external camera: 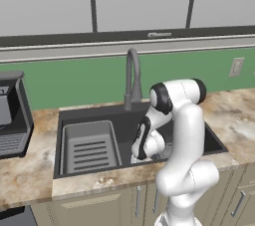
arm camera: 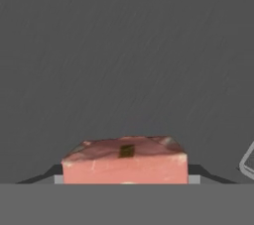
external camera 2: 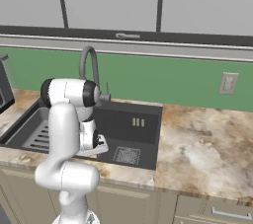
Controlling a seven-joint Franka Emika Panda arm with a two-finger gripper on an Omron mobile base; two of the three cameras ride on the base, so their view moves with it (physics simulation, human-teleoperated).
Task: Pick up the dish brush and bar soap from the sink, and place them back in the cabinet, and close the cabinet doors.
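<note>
Down in the sink (external camera: 89, 115), toward its right half, the arm reaches low over the dark floor. From the hand camera, the pinkish bar soap (arm camera: 125, 165) sits right between the pincer (arm camera: 125, 179) tips, whose jaws stand spread on either side; whether they touch it I cannot tell.

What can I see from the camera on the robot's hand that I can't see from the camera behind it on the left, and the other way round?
The hand view alone shows the bar soap, a pinkish block close in front of the camera, lying on the dark sink floor between the two dark finger tips that stand on either side of it.

The left base view alone shows the faucet, the grey ribbed tray insert, the stone counter, the green wall and the white arm reaching down into the basin.

Both show the sink with its dark grey inside.
</note>
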